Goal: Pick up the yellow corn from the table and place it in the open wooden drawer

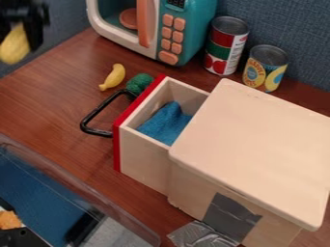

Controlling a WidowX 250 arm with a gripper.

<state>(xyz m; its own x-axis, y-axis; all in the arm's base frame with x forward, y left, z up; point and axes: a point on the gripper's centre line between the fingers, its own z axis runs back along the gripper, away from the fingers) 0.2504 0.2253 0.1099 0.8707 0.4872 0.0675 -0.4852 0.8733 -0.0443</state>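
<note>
With our gripper (21,34) closed on the yellow toy (14,48), we should carry it steadily, clear of the microwave (199,24).

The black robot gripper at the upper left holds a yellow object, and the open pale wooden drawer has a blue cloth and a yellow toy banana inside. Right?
Not quite: the camera view shows the yellow toy banana on the brown tabletop, outside the drawer. The blue cloth is inside, and the black gripper holds a yellow object.
</note>
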